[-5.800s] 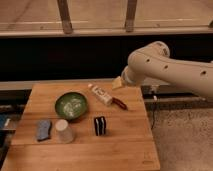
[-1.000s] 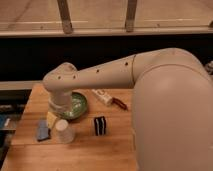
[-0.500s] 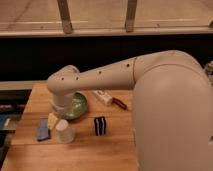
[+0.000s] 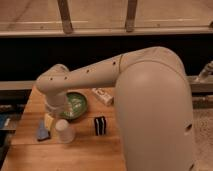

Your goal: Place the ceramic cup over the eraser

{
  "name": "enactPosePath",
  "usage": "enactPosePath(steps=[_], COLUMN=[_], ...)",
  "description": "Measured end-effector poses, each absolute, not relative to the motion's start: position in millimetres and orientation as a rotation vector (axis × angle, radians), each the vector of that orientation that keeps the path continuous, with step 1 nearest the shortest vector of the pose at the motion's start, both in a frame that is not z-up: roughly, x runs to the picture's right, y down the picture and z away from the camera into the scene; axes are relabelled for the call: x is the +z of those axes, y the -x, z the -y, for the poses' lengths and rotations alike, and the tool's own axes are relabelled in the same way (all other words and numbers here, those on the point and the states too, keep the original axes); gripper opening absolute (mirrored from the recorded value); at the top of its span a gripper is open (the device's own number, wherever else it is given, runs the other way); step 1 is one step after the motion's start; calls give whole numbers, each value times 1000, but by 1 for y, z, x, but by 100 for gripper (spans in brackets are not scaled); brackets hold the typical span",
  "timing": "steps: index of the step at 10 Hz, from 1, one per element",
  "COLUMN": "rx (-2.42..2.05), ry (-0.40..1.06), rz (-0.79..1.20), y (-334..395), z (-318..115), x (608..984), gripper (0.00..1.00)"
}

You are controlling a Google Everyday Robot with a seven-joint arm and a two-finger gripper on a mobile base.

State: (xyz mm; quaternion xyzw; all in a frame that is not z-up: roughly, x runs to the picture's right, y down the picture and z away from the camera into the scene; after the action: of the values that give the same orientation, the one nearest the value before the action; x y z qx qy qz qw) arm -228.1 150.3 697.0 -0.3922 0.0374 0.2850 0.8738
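Hovering my gripper [image 4: 52, 121] spread just beside ceramic cup [image 4: 64, 131], near tabletop [image 4: 90, 150] left edge, eraser [image 4: 100, 125] upright, apart from cup

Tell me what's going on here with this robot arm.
The robot's arm reaches across the wooden table. Its gripper is open and low, just at the upper left of the cup; I can't tell whether they touch. The cup stands on the table, not yet lifted. The striped eraser stands uncovered to the cup's right, with a green bowl behind them.
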Motion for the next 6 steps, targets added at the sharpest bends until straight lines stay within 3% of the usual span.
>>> enactPosePath(steps=[6], rx=[595], ry=[809], rz=[-157], y=[223], z=[-159], x=[712], gripper=[70])
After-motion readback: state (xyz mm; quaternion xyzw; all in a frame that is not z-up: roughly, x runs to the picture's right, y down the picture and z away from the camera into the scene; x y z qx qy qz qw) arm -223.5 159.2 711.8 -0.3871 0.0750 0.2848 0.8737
